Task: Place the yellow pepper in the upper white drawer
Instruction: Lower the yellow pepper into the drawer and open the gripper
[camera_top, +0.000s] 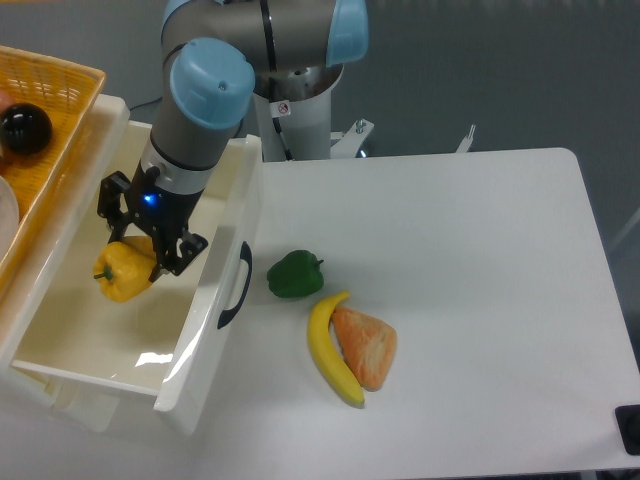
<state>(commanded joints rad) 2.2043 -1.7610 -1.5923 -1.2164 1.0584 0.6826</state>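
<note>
Tool (140, 262) is clamped on the lumpy yellow pepper (122, 275), approx. inside the open glossy white drawer (215, 290); only lowering and release are left.

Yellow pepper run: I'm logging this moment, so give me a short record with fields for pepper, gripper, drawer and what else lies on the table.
pepper: yellow pepper, held over the drawer's inside
gripper: gripper, shut on the pepper
drawer: white drawer, pulled open, nothing seen lying in it
table items: green pepper, banana, orange wedge-shaped piece touching the banana
basket: orange basket at left, black ball in it
</note>
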